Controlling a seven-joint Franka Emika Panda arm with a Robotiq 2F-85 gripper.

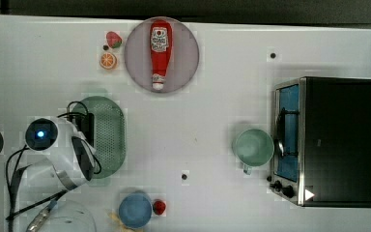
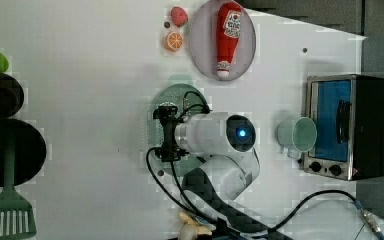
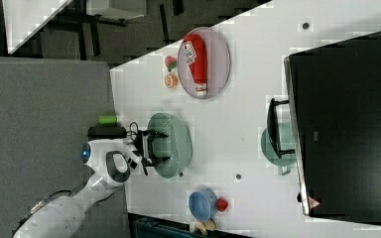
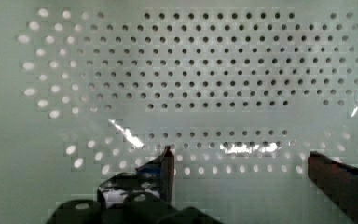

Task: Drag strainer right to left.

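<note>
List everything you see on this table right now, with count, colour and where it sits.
strainer: one, pale green, top view's left, under the gripper
plate: one, grey, top view's upper middle
ketchup bottle: one, red, lying on the plate
toy strawberry: one, red, beside the plate
orange slice: one, orange, below the strawberry
cup: one, green, beside the oven
toaster oven: one, black, top view's right
bowl: one, blue, top view's lower edge
gripper: one, black, open over the strainer
</note>
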